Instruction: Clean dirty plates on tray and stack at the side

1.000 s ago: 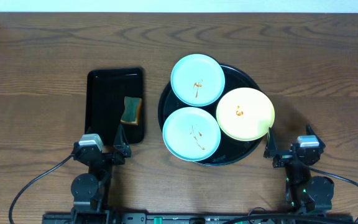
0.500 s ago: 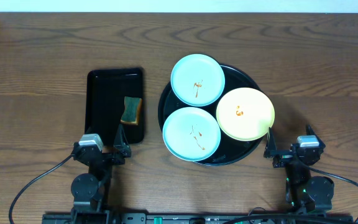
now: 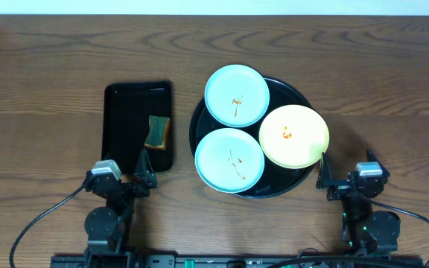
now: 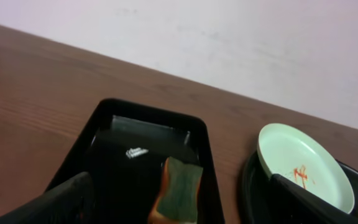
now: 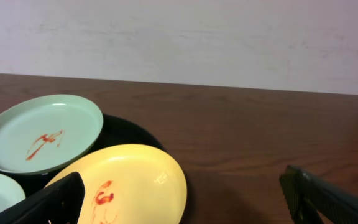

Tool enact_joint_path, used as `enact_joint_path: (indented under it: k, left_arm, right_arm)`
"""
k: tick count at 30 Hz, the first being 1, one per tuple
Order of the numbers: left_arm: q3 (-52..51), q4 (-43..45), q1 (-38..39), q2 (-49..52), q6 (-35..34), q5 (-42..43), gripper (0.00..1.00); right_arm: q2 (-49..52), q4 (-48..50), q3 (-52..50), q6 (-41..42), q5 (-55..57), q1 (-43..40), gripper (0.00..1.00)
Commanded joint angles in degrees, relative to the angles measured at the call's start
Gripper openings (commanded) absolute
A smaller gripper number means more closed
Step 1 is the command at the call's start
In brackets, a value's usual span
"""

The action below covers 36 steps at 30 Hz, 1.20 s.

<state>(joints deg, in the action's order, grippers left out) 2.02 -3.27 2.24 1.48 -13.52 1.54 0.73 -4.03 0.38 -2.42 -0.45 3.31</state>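
Nothing on the desk (image 3: 51,59) has moved, bar a slight shuffle of the left arm (image 3: 107,195); left jaws and right jaws both gape fully, holding nothing. Far mint plate (image 3: 235,94), near mint plate (image 3: 229,159) and yellow plate (image 3: 294,136) (all sauce-smeared) crowd the round tray (image 3: 287,95), with a sponge (image 3: 157,132) in the small tray (image 3: 125,112) to its left.

Two mint plates (image 3: 235,94) and one yellow plate (image 3: 294,136) (all streaked reddish-brown) on a glossy black tray (image 3: 285,94); dark-brown wood-grain table (image 3: 51,59).

Glossy tray (image 3: 285,95), 3 smooth shiny plates (image 3: 229,160), matt wood-grain tabletop (image 3: 51,59).
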Motion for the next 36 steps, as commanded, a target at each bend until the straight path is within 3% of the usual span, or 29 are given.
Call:
enact_joint_path:
  k: [1,14,18,24,29,36]
  left_arm:
    - [2.6,-2.4,-0.3,2.3,-0.7,-0.5,0.89]
    - [21.4,-15.0,-0.3,21.5,-0.7,-0.5,0.89]
    - [27.6,-20.0,-0.3,28.2,-0.5,-0.5,0.89]
    - [35.5,-26.2,-0.3,37.8,-0.5,-0.5,0.89]
    - [41.5,-29.8,-0.3,45.0,0.8,-0.5,0.89]
    - [46.2,-32.7,-0.3,52.5,0.8,-0.5,0.89]
  right_arm:
    - [0.1,-0.3,-0.1,-0.9,-0.4,0.1,0.99]
    - [0.1,0.1,-0.1,-0.8,-0.7,0.1,0.99]
    - [0.1,1.7,-0.1,4.2,0.2,0.1,0.99]
    - [1.9,1.8,2.1,5.0,0.3,0.1,0.99]
    - [10.6,-1.3,9.3,5.2,0.4,0.1,0.99]
    - [31.1,-11.2,26.4,5.1,-0.7,0.1,0.99]
